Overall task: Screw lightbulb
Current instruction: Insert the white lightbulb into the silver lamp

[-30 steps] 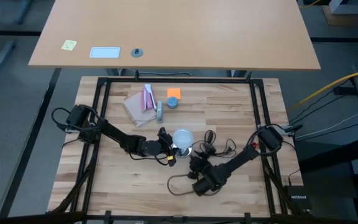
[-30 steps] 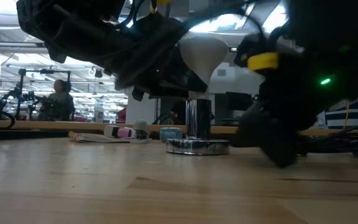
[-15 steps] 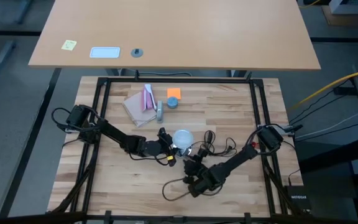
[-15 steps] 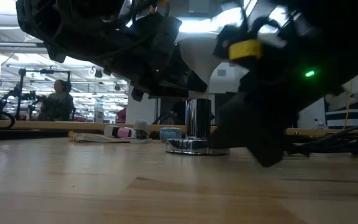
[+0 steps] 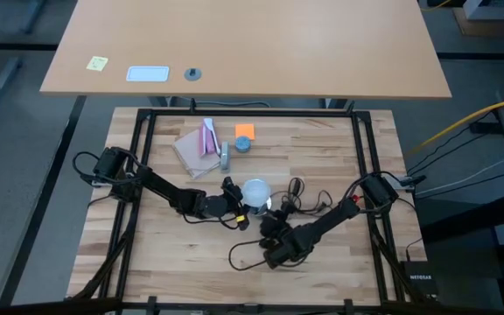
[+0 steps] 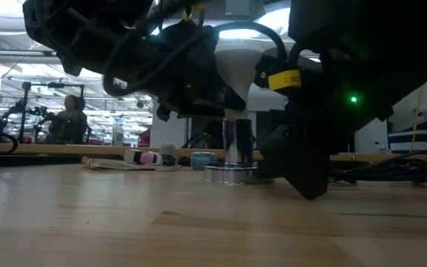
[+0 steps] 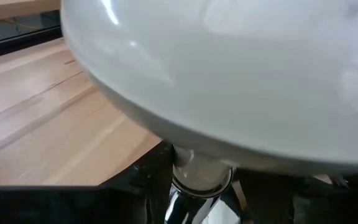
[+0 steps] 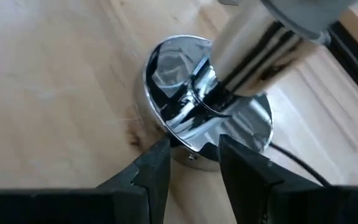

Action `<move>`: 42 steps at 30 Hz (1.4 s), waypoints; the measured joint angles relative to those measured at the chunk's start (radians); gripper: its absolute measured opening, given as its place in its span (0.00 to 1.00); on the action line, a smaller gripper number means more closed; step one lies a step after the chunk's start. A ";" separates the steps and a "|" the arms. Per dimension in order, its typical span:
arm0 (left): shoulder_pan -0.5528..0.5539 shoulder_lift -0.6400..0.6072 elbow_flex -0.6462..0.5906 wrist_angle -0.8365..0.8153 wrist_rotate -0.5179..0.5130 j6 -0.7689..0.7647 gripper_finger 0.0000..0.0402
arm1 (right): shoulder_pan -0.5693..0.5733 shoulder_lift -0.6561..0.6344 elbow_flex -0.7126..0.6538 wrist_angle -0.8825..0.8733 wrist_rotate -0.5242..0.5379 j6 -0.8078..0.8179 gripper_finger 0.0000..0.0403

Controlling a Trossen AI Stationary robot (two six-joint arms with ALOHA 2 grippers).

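Observation:
The frosted white lightbulb stands upright at the table's middle on a chrome post that rises from a round chrome base. Its pale neck meets the top of the post; the screw base is hidden. My left gripper reaches in from the table's left and is part open around the bulb. My right gripper comes from the near right, slanting down. It is open, with its fingertips at the near rim of the chrome base. My left gripper is around the lightbulb low down: its dark fingers stand on either side of the pale neck, just under the globe. They come nearly level from the table's left. The bulb stays upright on the post. My right gripper: I cannot tell whether its fingertips touch the base's rim.
Black cords lie tangled right of the lamp, and a loop lies near the front. At the far middle are a pink tube on a flat pouch, an orange pad and a blue-grey round piece. A person sits in the room behind.
My right gripper has swung toward the table's left and far side, closing in on the chrome base, its finger gap unchanged. The cord loop near the front has shifted left with it. The bulb and post have stayed in place.

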 joint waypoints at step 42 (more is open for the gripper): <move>-0.004 0.001 0.000 -0.004 0.060 -0.008 0.39 | -0.008 -0.007 -0.002 -0.232 0.153 0.000 0.34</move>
